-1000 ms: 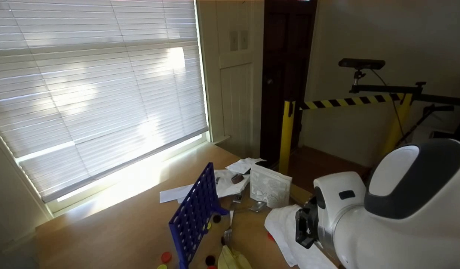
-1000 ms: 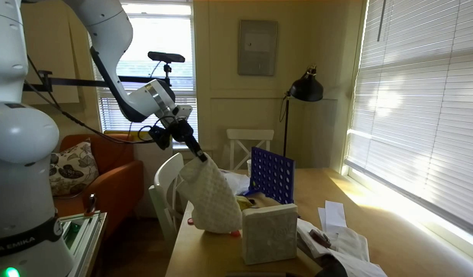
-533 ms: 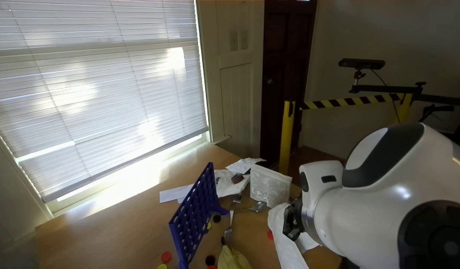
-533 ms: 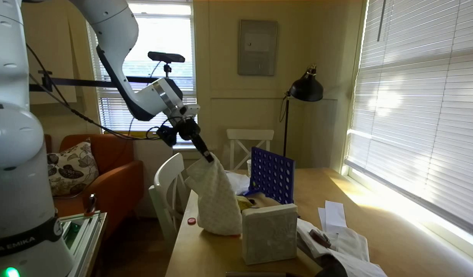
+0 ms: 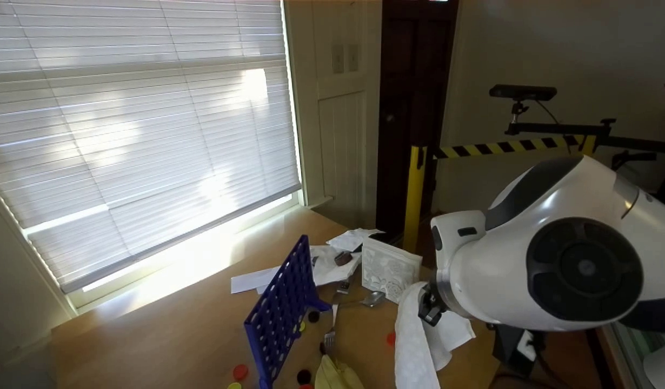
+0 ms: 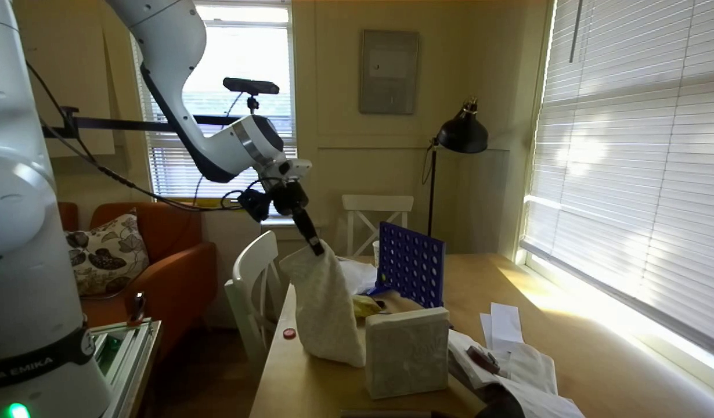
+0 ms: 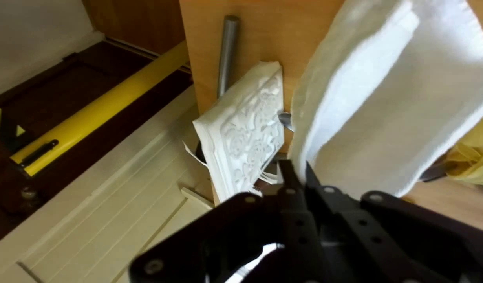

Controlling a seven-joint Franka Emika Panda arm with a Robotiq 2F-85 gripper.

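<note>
While the black two-fingered gripper [image 7: 299, 173] stands closed, its fingertips pinching a narrow peak of fabric, the off-white textured cloth [image 6: 328, 307] hangs from it above the light wooden table [image 6: 589, 348], its lower end seeming to reach the wood. In the wrist view only the fabric seems to part the fingertips, and the cloth spreads away from them in loose layers with a deep fold between. It hangs just beside a square white block with a raised floral pattern [image 5: 389, 268]; whether the two touch is hard to tell. An upright blue plastic grid of round holes [image 6: 412, 264] stands apart from it, and a small round red disc [image 6: 289, 333] lies near the cloth. Judging by the drape, this cloth should handle as light and soft, too limp to keep its shape unsupported, hard to break and, given its textured surface, not very slippery. A firm pinch on a gathered edge or corner, much like the present hold, looks the right way to take it, since the folds give the fingers something to bite on. A shallow hold on a single layer would more likely slip, and the loose lower part could drag on the table or the block.
</note>
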